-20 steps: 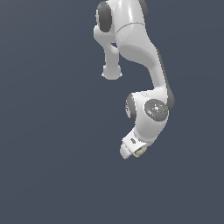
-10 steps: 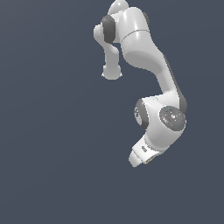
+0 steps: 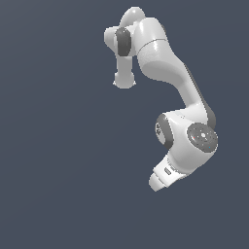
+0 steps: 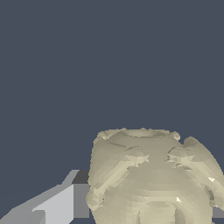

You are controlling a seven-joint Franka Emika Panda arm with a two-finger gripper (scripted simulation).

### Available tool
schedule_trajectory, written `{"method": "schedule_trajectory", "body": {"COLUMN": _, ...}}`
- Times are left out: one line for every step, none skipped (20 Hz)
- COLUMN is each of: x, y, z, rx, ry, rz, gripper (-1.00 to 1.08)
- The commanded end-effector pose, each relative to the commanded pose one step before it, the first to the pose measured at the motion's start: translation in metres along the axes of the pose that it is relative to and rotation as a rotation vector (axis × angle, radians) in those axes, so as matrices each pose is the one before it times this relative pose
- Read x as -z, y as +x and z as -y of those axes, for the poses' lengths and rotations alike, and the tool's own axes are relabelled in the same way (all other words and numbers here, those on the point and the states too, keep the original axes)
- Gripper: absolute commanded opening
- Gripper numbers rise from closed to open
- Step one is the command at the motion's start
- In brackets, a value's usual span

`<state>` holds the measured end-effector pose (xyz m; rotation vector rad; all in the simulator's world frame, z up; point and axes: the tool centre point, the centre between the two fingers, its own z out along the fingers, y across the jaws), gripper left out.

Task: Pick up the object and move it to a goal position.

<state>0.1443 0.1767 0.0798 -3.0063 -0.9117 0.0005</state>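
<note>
Wrist view: lumpy tan blob [image 4: 151,179] sits pressed against a gray finger [image 4: 59,203], so the gripper [image 4: 148,214] looks clamped on it.

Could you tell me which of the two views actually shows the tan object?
The wrist view: the object looms large there, against a grey finger. The exterior view shows only the arm, with no tan visible.

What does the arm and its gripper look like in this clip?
The arm is glossy white with rounded, bulbous link shells and dark grey bands and caps at the joints. In the wrist view, one finger shows as a flat-faced, angular light grey block. No cables or markings are legible.
</note>
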Motion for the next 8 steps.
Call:
{"method": "schedule_trajectory", "body": {"x": 0.0006, "y": 0.00324, "z": 0.00024, "rx": -0.00031, "ry": -0.00023, "rz": -0.00029, "gripper": -1.0}}
{"method": "schedule_trajectory", "body": {"x": 0.00007, "y": 0.00083, "z": 0.00009, "rx": 0.0, "ry": 0.0, "rz": 0.0, "gripper": -1.0}}
{"method": "schedule_trajectory", "body": {"x": 0.00006, "y": 0.00068, "z": 0.00006, "rx": 0.0, "ry": 0.0, "rz": 0.0, "gripper": -1.0}}
{"method": "schedule_trajectory", "body": {"x": 0.00004, "y": 0.00054, "z": 0.00003, "rx": 0.0, "ry": 0.0, "rz": 0.0, "gripper": -1.0}}
{"method": "schedule_trajectory", "body": {"x": 0.00003, "y": 0.00041, "z": 0.00001, "rx": 0.0, "ry": 0.0, "rz": 0.0, "gripper": -1.0}}
{"method": "schedule_trajectory", "body": {"x": 0.00002, "y": 0.00028, "z": 0.0, "rx": 0.0, "ry": 0.0, "rz": 0.0, "gripper": -1.0}}
{"method": "schedule_trajectory", "body": {"x": 0.00001, "y": 0.00016, "z": -0.00001, "rx": 0.0, "ry": 0.0, "rz": 0.0, "gripper": -1.0}}
{"method": "schedule_trajectory", "body": {"x": 0.0, "y": 0.00005, "z": 0.0, "rx": 0.0, "ry": 0.0, "rz": 0.0, "gripper": -1.0}}
